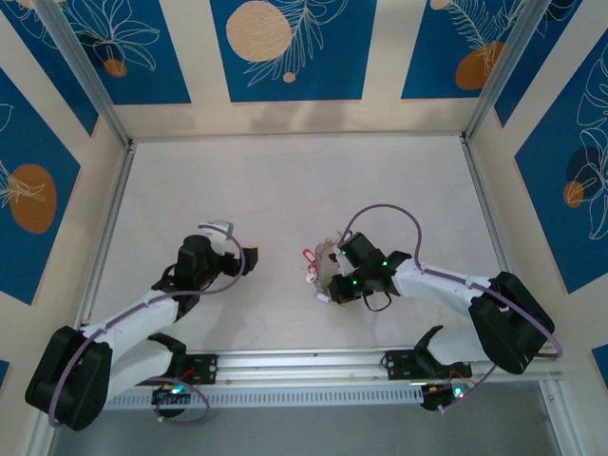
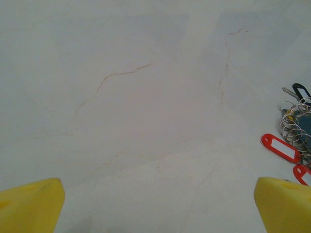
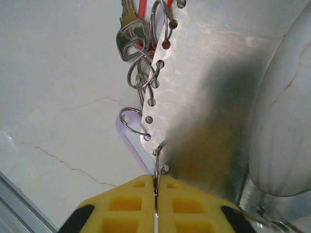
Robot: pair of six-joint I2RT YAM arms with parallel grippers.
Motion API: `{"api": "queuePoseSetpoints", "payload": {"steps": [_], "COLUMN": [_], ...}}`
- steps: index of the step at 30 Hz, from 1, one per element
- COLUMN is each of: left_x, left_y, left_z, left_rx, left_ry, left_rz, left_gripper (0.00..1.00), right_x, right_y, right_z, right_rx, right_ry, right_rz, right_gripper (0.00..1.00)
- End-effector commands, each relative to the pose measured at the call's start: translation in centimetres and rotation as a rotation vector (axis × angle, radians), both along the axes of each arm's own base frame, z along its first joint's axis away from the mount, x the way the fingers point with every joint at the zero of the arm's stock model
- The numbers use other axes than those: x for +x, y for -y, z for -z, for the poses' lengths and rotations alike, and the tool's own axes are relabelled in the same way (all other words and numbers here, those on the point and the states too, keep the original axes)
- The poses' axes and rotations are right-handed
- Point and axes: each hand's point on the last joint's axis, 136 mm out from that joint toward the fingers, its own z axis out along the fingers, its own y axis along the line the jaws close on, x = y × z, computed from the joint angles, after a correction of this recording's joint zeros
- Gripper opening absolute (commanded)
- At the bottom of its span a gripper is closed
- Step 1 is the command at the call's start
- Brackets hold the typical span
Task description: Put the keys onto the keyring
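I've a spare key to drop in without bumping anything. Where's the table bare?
The far half of the table, up to the back wall, is bare. So is the patch ahead of the open left claw, up to the red tags. Crowded: around the right claw, where the perforated metal plate, split rings and key bunch.

Open tabletop [image 1: 285, 180] behind and left; at centre-right, perforated metal plate [image 3: 204, 73], keys [image 3: 131, 41] and right arm [image 1: 446, 285].

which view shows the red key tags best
Left wrist: of the red key tags, one lies flat and whole with its white label visible, another is cut by the frame edge. Top external shows tiny red specks; right wrist catches red slivers at its top edge.
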Motion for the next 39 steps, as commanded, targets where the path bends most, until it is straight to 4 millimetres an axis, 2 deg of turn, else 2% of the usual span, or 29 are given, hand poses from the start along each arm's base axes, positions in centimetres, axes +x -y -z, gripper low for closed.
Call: {"api": "queuePoseSetpoints", "payload": {"steps": [1,6,10,21,23,26,32,36,39], "left_x": [0.3,0.4,0.4,0.5,0.5,0.5,0.5,0.5,0.6], "left_y": [0.0,0.0,0.1,0.2,0.2,0.2,0.3,0.4,0.3], "left_z": [-0.5,-0.5,-0.4,-0.4,-0.4,-0.3,-0.3,-0.3,-0.3], "left_rx": [-0.01,-0.007,-0.007,-0.006,-0.006,-0.003,-0.002,-0.005,-0.002], "left_ry": [0.019,0.015,0.012,0.007,0.005,0.004,-0.001,0.0,0.0], "left_rz": [0.005,0.006,0.008,0.011,0.013,0.012,0.015,0.022,0.017], "left_gripper": [1.0,1.0,1.0,1.0,1.0,1.0,1.0,1.0,1.0], "right_x": [0.0,0.5,1.0,1.8,1.8,1.8,4.5,5.7,5.7], "right_y": [-0.1,-0.2,-0.5,-1.2,-1.5,-2.1,-2.2,-3.5,-4.6], "right_z": [-0.3,-1.4,-2.2,-3.0,-2.9,-2.4,-2.2,-1.9,-1.1], "right_rx": [0.013,0.009,0.008,0.012,0.011,-0.012,-0.034,-0.039,-0.085], "right_ry": [-0.004,0.002,0.009,-0.025,-0.042,-0.047,-0.023,0.01,0.021], "right_rz": [-0.005,0.009,0.014,0.086,0.105,0.119,0.218,0.221,0.173], "right_gripper": [0.14,0.23,0.25,0.3,0.38,0.4,0.43,0.47,0.53]}}
